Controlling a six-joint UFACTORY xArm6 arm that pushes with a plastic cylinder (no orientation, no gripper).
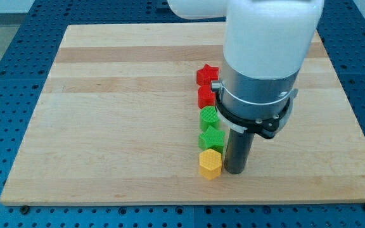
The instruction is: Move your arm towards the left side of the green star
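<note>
Downward run red star (206,74), red cylinder (206,97), green cylinder (208,116), green star (211,139), yellow hexagon (210,163), my tip (235,171) just right of the last

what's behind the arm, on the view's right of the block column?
Unknown. The arm covers the board there. Visible to its left: red star, red block, two green blocks, yellow hexagon. My tip sits right of the hexagon.

I find no text, label, brand, number or sign that I can read from here. The wooden board (125,95) shows only its grain, the blue perforated table (5,38) around it carries only rows of holes, and the arm's white housing (268,31) and grey collar (255,85) bear no marking I can make out. The coloured blocks are plain too.
</note>
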